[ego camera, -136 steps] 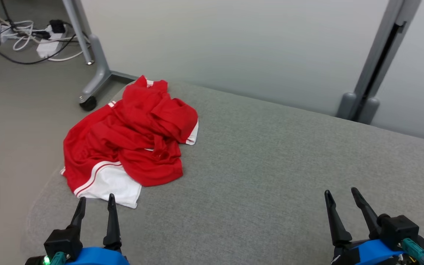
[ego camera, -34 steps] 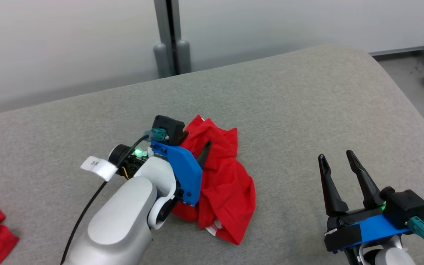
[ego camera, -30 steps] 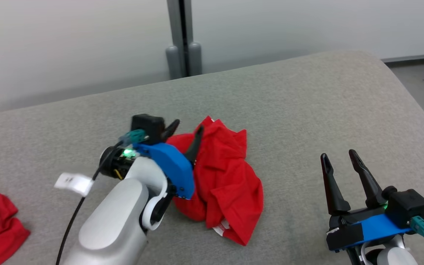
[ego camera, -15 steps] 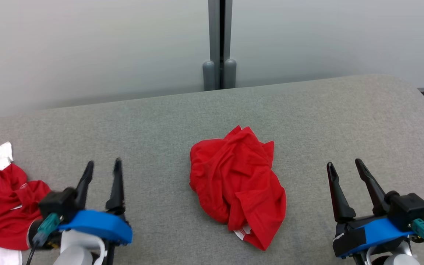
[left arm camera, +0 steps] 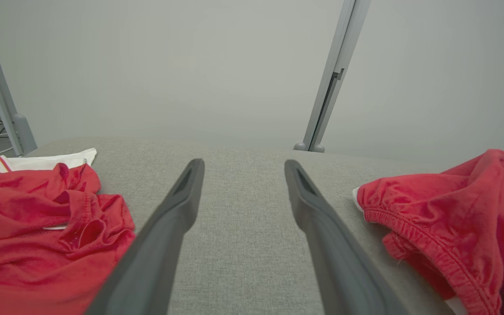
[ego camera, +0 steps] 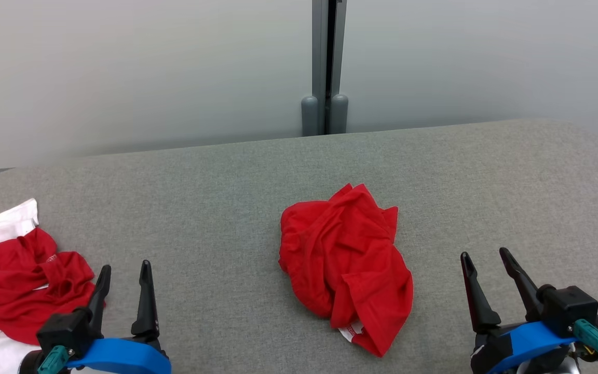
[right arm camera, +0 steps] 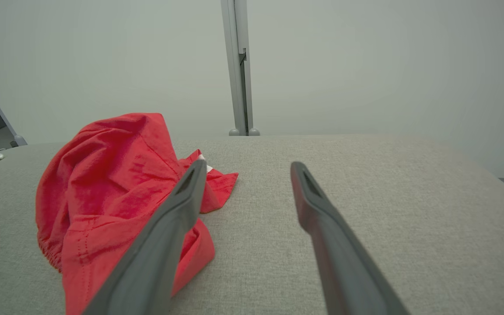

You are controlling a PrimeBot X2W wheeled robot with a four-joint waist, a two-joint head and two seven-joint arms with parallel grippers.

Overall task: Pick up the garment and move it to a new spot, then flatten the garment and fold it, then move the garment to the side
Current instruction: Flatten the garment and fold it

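Red cloth is seen bunched in a loose heap near the middle of the grey padded table (ego camera: 200,197): this is the garment (ego camera: 345,265), and nothing is touching it. From the heap, the left gripper (ego camera: 125,266) is found out at nine o'clock and the right gripper (ego camera: 485,253) at three o'clock, each well apart from the cloth. Both pairs of fingers are spread wide and nothing is held between them. A second pile of clothes (ego camera: 18,280), red and white, is left at the table's edge, beyond the left gripper at nine o'clock.

The garment is judged to be light, thin and limp. It should sag and drape when lifted, and little force should be needed. The folds are tangled, so a pinch in the middle of the heap would likely gather several layers at once. A better hold is offered by the gathered elastic hem (left arm camera: 414,238), shown in the left wrist view, where the fabric is thicker and less likely to slip. The edge by the white label (ego camera: 352,329), at six o'clock on the heap, may serve as a second hold, so that the cloth can be drawn out flat between two points.
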